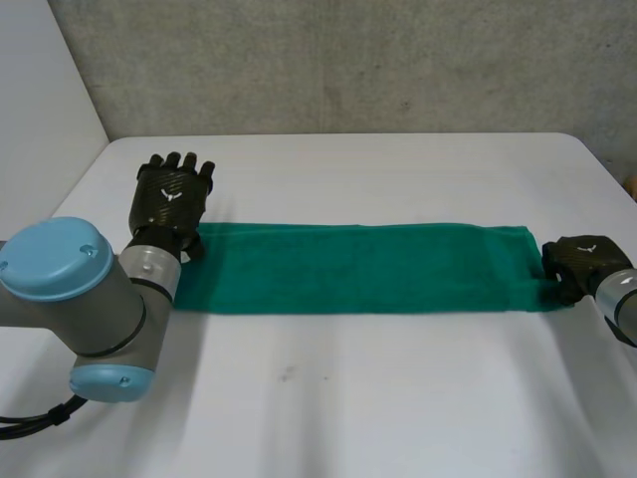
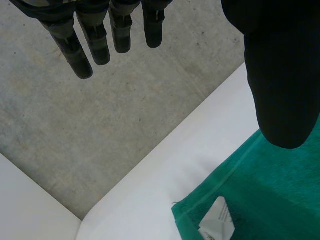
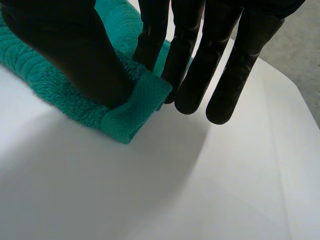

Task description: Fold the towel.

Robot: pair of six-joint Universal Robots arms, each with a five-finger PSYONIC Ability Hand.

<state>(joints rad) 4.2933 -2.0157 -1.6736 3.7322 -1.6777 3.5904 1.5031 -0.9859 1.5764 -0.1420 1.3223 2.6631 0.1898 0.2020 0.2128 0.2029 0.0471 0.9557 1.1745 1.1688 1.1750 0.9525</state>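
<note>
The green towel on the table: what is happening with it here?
Two robot arms are working on the towel, which lies as a long strip across the white table. The right hand pinches the corner at its end between thumb and fingers. The left hand is at the opposite end with straight fingers, holding nothing; a white label shows at that corner. No fold across the length is made yet.

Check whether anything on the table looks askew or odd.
Nothing stands out. The green towel lies flat in a straight strip; its white label shows at the corner near the left hand, and the right hand pinches the opposite end.
</note>
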